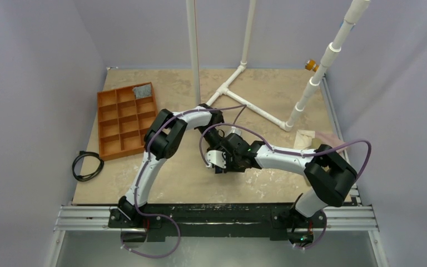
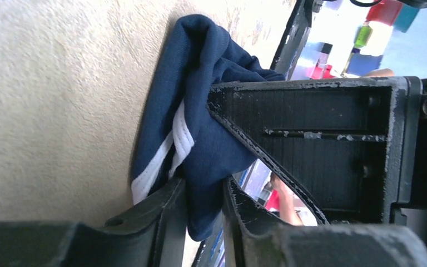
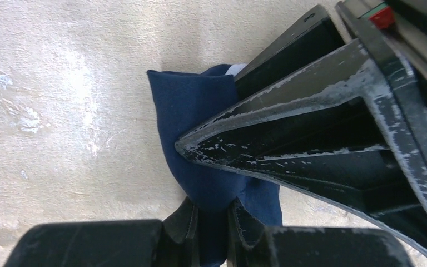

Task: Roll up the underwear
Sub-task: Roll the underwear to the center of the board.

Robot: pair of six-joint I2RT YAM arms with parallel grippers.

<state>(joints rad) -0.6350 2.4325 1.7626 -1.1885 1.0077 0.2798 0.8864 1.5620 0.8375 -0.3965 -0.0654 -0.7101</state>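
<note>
Top view: your arms meet mid-surface (image 1: 267, 94). The nearest things, the tray (image 1: 125, 119) on the left and the pipe frame (image 1: 256, 107) at the far side, stand well apart.

Left wrist: the underwear (image 2: 211, 83) is bunched against the surface, its long axis running up-frame, white trim along its left edge. Your left hand (image 2: 203, 194) pinches its lower end.

Right wrist: your right hand (image 3: 211, 217) is clamped on the bundle's near end, and its folded edge points left.

The orange compartment tray (image 1: 117, 118) sits at the far left of the beige counter (image 1: 200, 181). A grey cloth (image 1: 142, 90) lies in its far right compartment. A black coiled cable (image 1: 87, 166) lies just beside the tray's near left corner. A white pipe frame (image 1: 256, 108) stands far centre-right, and a pale cloth (image 1: 306, 138) lies at the right edge. At centre, the navy-blue cloth underwear (image 2: 200, 83) lies on the counter, pinched in both the left tool (image 2: 203, 206) and the right tool (image 3: 211, 219).
</note>
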